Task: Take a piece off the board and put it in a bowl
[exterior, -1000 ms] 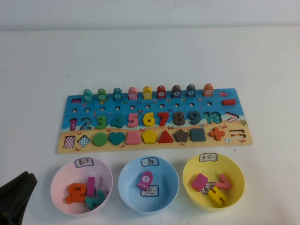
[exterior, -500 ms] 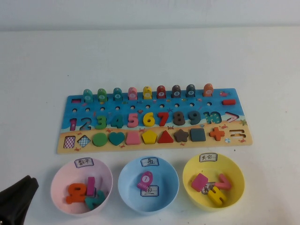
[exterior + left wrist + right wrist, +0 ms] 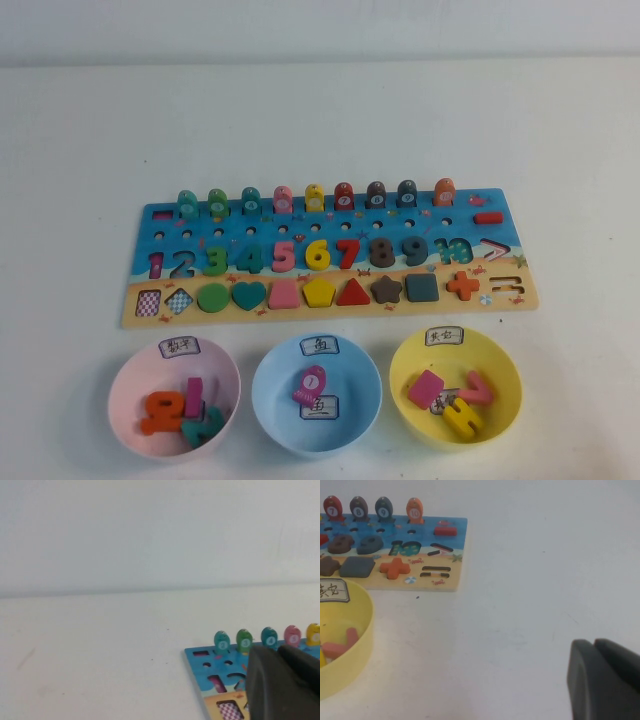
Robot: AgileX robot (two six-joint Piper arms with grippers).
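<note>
The teal-green "2" piece (image 3: 206, 425) lies in the pink bowl (image 3: 124, 378) at the front left, beside an orange numeral and a pink one. On the board (image 3: 150, 236) the "2" recess (image 3: 181, 263) shows empty blue. My left gripper (image 3: 277, 652) is shut and empty. It hovers short of the board's left end (image 3: 196, 663) and is out of the high view. My right gripper (image 3: 594, 644) is shut and empty. It is above bare table to the right of the board (image 3: 456, 540), also out of the high view.
A light blue bowl (image 3: 268, 375) with a pink fish peg stands in the front middle. A yellow bowl (image 3: 505, 365) with several pieces stands at the front right and shows in the right wrist view (image 3: 364, 630). Fish pegs (image 3: 283, 199) line the board's far row.
My left arm has slid out of the high view at the bottom left corner. The board, the bowls and their pieces have not moved.
</note>
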